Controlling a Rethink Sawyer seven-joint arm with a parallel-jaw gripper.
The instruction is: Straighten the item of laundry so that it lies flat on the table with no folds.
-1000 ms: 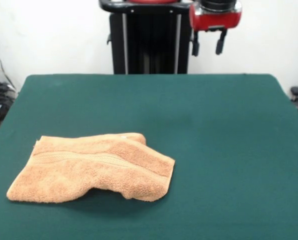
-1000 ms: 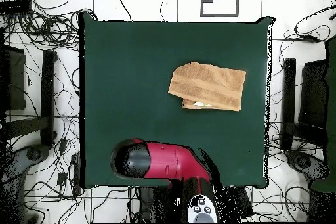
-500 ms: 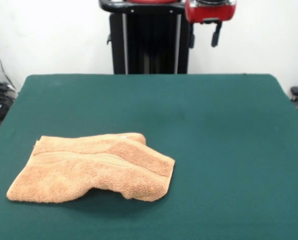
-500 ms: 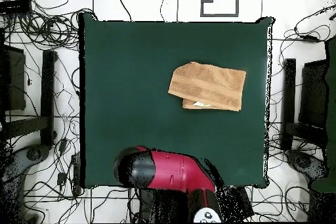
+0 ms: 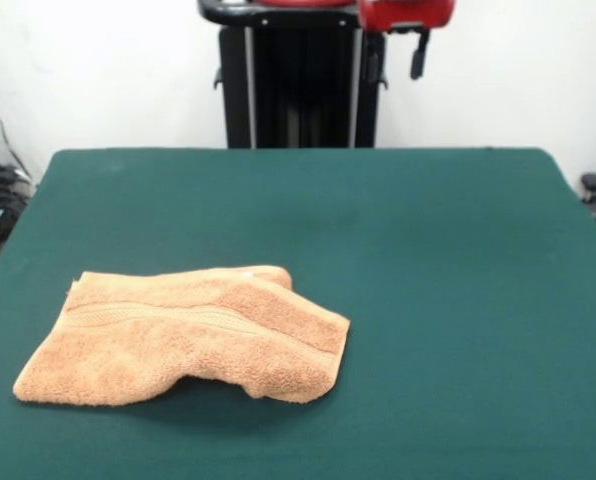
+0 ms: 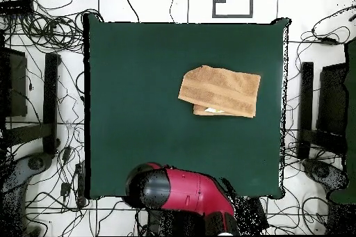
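While we count the contents, we find one towel (image 5: 183, 335) on one green table (image 5: 428, 260), and one red arm (image 6: 184, 191) carrying one gripper (image 5: 396, 58). We see the towel in the near left part of the table in the front view, folded over itself, with its long axis running left to right and its woven stripe along that axis. We see the gripper high beyond the far edge, well apart from the towel, grasping nothing, fingers spread.
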